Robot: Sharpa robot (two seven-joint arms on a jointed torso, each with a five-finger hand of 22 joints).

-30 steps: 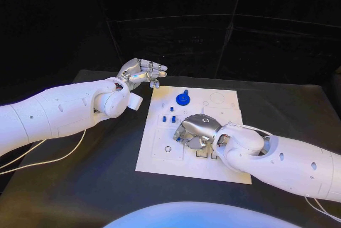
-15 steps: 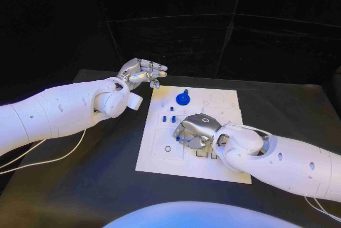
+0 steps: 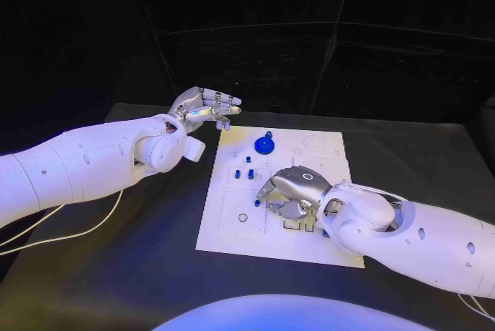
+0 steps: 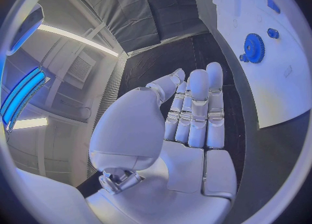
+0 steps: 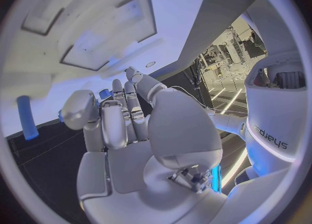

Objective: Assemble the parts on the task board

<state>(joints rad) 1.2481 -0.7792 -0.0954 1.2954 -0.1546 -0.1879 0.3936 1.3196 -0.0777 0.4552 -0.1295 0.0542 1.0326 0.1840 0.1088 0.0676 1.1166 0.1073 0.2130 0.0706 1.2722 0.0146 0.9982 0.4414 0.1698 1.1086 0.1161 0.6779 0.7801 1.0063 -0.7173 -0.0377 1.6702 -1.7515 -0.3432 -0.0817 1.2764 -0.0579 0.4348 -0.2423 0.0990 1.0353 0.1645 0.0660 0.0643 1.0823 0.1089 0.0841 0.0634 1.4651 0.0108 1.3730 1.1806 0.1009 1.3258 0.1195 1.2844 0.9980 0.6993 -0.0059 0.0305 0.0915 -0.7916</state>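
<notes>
Right hand: the silver many-fingered right hand [image 3: 292,194] sits low over the middle of the white rectangular task board [image 3: 232,234], at the frame's centre, fingers curled downward. Whether it pinches anything I cannot tell; the right wrist view shows its fingers [image 5: 124,115] bent inward with a blue glint just past them.
Nearest parts: a small blue peg [image 3: 258,201] lies just left of the right hand, touching or nearly so; which, I cannot tell. Two more short blue pegs [image 3: 243,174] stand a little farther up the board, upright.
Far part: the round blue toothed gear [image 3: 265,145] rests on the board's upper half, beyond the pegs.
Left hand: the silver left hand [image 3: 205,106] hovers off the board's upper-left corner, above the black worktop [image 3: 124,274], fingers loosely curled and holding nothing.
Deciding relation: the pegs lie left and ahead of the right hand, so it is plainly the nearer; the gear lies nearer the left hand.
</notes>
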